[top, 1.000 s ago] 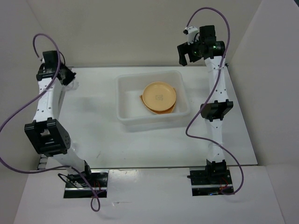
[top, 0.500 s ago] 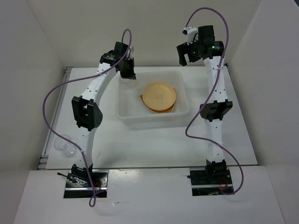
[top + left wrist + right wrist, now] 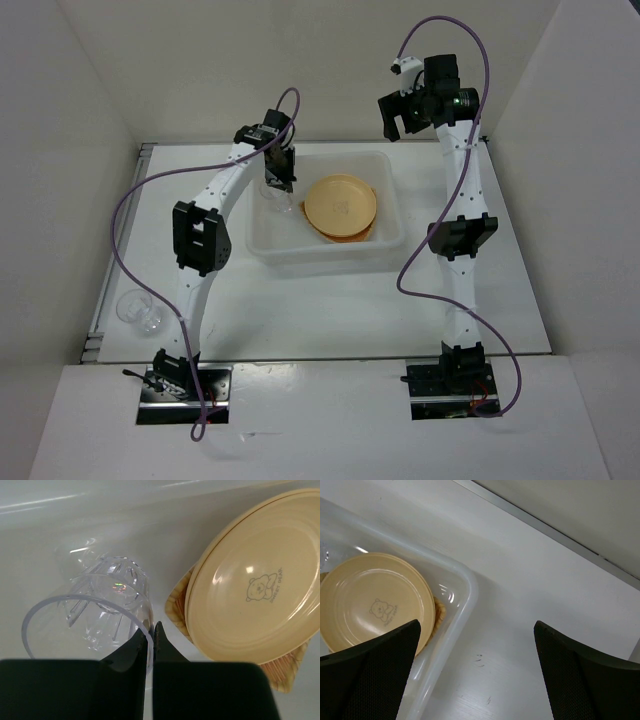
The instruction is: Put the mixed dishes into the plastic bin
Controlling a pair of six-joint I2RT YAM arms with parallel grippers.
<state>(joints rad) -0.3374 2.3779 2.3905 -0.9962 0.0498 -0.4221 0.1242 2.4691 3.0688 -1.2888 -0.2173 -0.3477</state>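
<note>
My left gripper [image 3: 281, 187] is inside the left end of the plastic bin [image 3: 320, 262], shut on the rim of a small clear cup [image 3: 107, 597]; one finger is inside the cup and one outside. The cup [image 3: 279, 200] is tilted, low over the bin floor. Two tan-yellow plates [image 3: 342, 205] lie stacked in the bin on the woven basket dish [image 3: 177, 605], just right of the cup. The top plate [image 3: 255, 590] has a bear print. My right gripper [image 3: 400, 115] is open and empty, high above the bin's far right corner [image 3: 465, 595].
A second clear cup [image 3: 139, 312] stands on the table near its left edge, beside the left arm's lower link. White walls close in the table at the back and both sides. The bin sits at the table's middle back.
My left arm has swung from the table's far left corner over to the bin with the clear cup, then lowered into the bin's left end. The right arm has not moved.
</note>
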